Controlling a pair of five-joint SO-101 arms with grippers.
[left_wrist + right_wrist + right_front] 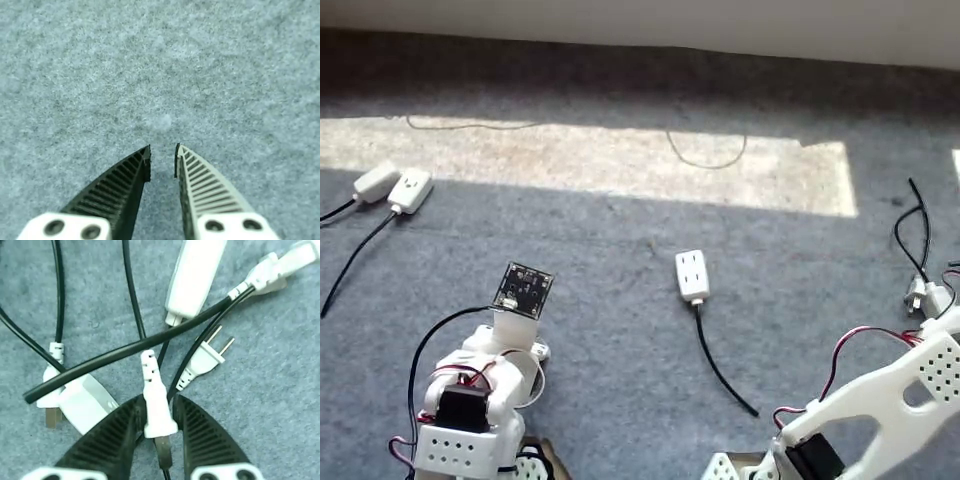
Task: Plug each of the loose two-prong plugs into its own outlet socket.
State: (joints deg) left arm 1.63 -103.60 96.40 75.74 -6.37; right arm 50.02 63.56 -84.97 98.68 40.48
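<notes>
In the right wrist view my right gripper (pixel 157 404) is shut on a white two-prong plug (pixel 150 377), its black fingers pressed to both sides of the body, its prongs pointing back between them. A second loose plug (pixel 206 359) lies just beyond with bare prongs, amid crossing black cords. A white outlet socket (pixel 691 275) with a black cord lies mid-carpet in the high view. My left gripper (pixel 162 150) hangs slightly open over bare grey carpet, holding nothing. The left arm (pixel 480 390) sits at the lower left, the right arm (pixel 890 390) at the lower right.
Two more white socket blocks (pixel 408 190) lie at the far left with black cords. A white block (pixel 85 402), another plug (pixel 50 390) and a long white socket body (pixel 192 275) crowd around the held plug. A plug (pixel 923 296) lies at the right edge.
</notes>
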